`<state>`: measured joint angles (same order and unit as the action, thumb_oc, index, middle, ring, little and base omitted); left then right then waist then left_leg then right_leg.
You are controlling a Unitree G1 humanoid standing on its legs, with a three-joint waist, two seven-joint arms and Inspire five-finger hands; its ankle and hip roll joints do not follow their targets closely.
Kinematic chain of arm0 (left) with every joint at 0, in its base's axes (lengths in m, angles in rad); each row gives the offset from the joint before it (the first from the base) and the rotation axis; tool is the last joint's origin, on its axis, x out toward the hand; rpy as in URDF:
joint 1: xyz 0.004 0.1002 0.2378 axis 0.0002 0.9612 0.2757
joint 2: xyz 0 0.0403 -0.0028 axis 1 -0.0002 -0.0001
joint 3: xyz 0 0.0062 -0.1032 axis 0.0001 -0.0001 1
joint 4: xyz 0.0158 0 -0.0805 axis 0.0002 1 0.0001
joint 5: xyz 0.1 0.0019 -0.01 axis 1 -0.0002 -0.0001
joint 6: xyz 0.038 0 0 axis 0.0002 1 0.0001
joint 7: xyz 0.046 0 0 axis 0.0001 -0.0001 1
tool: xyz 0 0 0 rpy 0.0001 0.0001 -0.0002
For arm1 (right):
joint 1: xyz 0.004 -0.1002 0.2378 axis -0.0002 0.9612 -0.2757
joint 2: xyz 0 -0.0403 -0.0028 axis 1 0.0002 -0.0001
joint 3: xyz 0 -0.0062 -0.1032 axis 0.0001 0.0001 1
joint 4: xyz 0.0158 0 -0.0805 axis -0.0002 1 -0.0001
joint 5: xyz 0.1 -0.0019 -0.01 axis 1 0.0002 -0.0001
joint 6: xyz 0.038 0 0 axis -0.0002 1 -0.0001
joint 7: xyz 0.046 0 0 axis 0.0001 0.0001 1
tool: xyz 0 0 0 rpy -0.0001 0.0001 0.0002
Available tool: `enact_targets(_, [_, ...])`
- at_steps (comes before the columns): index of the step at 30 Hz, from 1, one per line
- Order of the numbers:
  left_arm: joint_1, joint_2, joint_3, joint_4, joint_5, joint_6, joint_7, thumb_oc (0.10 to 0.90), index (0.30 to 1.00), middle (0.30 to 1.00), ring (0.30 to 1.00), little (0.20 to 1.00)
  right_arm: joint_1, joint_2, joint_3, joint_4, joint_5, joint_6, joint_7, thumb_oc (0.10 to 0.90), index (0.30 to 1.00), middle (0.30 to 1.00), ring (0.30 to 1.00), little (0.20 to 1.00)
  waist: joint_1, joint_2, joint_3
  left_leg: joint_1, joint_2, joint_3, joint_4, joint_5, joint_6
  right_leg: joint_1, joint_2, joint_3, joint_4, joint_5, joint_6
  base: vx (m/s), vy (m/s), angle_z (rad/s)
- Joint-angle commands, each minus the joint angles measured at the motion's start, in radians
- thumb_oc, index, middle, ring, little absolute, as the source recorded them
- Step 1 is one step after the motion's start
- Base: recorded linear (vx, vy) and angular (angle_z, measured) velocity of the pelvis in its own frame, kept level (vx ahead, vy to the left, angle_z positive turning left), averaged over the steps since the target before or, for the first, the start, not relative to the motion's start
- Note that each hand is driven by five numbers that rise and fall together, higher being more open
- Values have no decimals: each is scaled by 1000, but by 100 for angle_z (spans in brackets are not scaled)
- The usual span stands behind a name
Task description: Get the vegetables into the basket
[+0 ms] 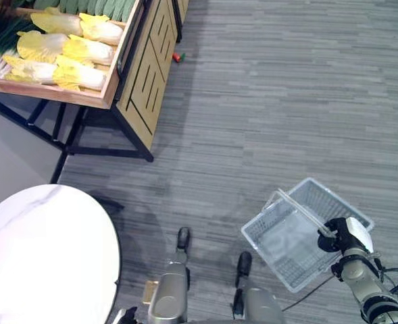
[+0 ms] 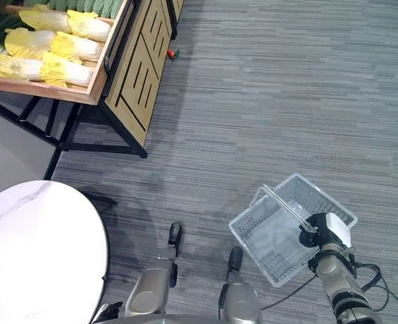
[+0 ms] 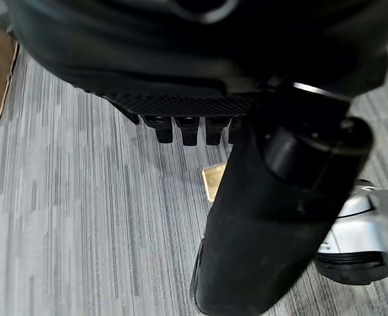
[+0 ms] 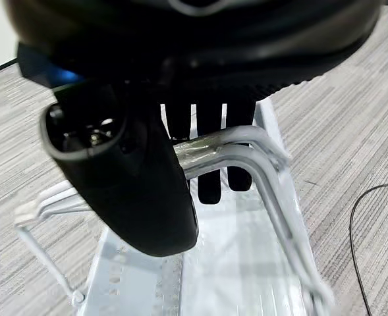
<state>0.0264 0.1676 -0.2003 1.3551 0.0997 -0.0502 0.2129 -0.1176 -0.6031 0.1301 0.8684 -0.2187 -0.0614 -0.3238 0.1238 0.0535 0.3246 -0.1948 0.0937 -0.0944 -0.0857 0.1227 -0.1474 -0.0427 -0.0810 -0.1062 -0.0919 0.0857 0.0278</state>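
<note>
Right wrist view shows the right hand [image 4: 147, 164] with fingers curled round the twin handles of the empty basket [image 1: 290, 253], which hangs below it, while the cabbages [image 1: 63, 50] sit in a wooden crate [image 1: 111, 88] well away, far ahead and across from that hand. Left hand [image 3: 266, 217] hangs low with its fingers relaxed and holding nothing; as I judge it, the tilted basket could swing or slip on the thin handles during the walk over, and no readable writing shows anywhere.
</note>
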Motion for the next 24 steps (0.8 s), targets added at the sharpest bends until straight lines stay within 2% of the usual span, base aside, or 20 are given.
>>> enact_targets(1, [12,76,-14,17,30,-5,22,900,1000,1000,1000,1000,4,-67,-22,-129,7,-62,-54,400,300,300,300,300,17,-49,-86,-113,-6,7,57,111,42,168,-6,31,125,-206,97,275,218,-87])
enact_targets(3, [10,83,-21,17,43,-6,24,900,1000,1000,1000,1000,-4,-38,-27,-98,25,-63,-59,400,300,300,300,300,17,-62,-100,-100,-28,25,79,87,66,170,-36,37,151,-191,121,183,215,-26])
enact_targets(5, [9,87,-18,16,44,-7,24,900,1000,1000,1000,1000,2,-28,-27,-104,25,-61,-53,400,300,300,300,300,17,-70,-106,-86,-34,34,79,75,74,165,-46,47,160,-186,130,185,220,-17])
enact_targets(7, [-2,107,-14,8,44,-8,23,900,1000,1000,1000,1000,-5,-7,-36,-61,41,-54,-54,400,300,300,300,300,14,-93,-120,-68,-66,63,103,23,116,125,-88,79,237,-93,164,233,337,-31])
enact_targets(8, [-8,117,-13,0,40,-8,27,900,1000,1000,1000,1000,-14,-2,-31,-58,36,-48,-53,400,300,300,300,300,12,-95,-118,-61,-74,68,112,5,127,103,-98,83,280,-57,172,83,162,-29])
enact_targets(9, [-8,117,-13,0,40,-8,26,900,1000,1000,1000,1000,-15,-2,-30,-58,36,-48,-53,400,300,300,300,300,13,-96,-118,-62,-74,70,114,4,128,101,-99,85,282,-58,173,135,242,-33])
enact_targets(10, [-25,138,-10,-15,33,-6,37,900,1000,1000,1000,1000,-24,15,-32,-31,44,-46,-63,400,300,300,300,300,7,-93,-109,-41,-83,77,130,-23,148,46,-109,91,401,22,179,101,176,-28])
enact_targets(11, [-25,138,-9,-15,33,-6,37,900,1000,1000,1000,1000,-25,15,-32,-30,44,-46,-63,400,300,300,300,300,7,-93,-109,-41,-82,78,130,-23,148,44,-109,93,404,21,179,199,343,-33])
enact_targets(12, [-47,165,-9,-39,26,-9,53,900,1000,1000,1000,1000,-22,20,-34,-11,50,-47,-66,400,300,300,300,300,-12,-74,-94,-9,-92,62,128,-39,164,-3,-86,109,521,76,171,140,234,-9])
enact_targets(14, [-71,187,10,-65,-6,-13,66,900,1000,1000,1000,1000,-17,21,-34,-15,46,-42,-68,400,300,300,300,300,-26,-58,-78,33,-92,55,119,-56,175,-78,-83,79,569,80,159,184,213,6])
enact_targets(16, [-83,197,20,-86,-26,-18,78,900,1000,1000,1000,1000,-18,22,-33,-25,43,-40,-69,400,300,300,300,300,-35,-54,-66,62,-94,55,110,-70,175,-128,-94,27,511,49,146,159,59,9])
enact_targets(17, [-83,197,20,-86,-27,-18,78,900,1000,1000,1000,1000,-18,22,-33,-25,43,-40,-69,400,300,300,300,300,-38,-54,-63,66,-94,52,110,-72,174,-124,-95,24,513,45,146,181,-5,1])
enact_targets(18, [-93,200,22,-104,-38,-26,82,900,1000,1000,1000,1000,-20,23,-33,-11,47,-40,-68,400,300,300,300,300,-44,-54,-55,85,-95,50,111,-86,170,-135,-98,2,456,22,144,193,-37,7])
enact_targets(20, [-100,200,19,-113,-42,-30,82,900,1000,1000,1000,1000,-23,27,-34,-21,53,-38,-64,400,300,300,300,300,-57,-59,-45,114,-95,43,113,-110,161,-156,-102,-8,338,14,147,281,-90,14])
enact_targets(21, [-107,198,14,-114,-39,-31,83,900,1000,1000,1000,1000,-25,30,-37,-22,57,-38,-68,400,300,300,300,300,-66,-62,-41,130,-92,37,115,-124,151,-169,-112,-7,266,26,156,446,-229,3])
enact_targets(22, [-116,195,9,-105,-26,-30,83,900,1000,1000,1000,1000,-23,37,-37,-34,57,-38,-69,400,300,300,300,300,-86,-67,-35,167,-78,14,121,-163,129,-216,-145,7,137,85,179,443,-235,-2])
enact_targets(24, [-115,186,6,-97,-21,-29,80,900,1000,1000,1000,1000,-14,43,-36,-30,52,-36,-71,400,300,300,300,300,-97,-74,-40,201,-69,-3,127,-190,114,-220,-154,35,115,114,193,415,-228,11])
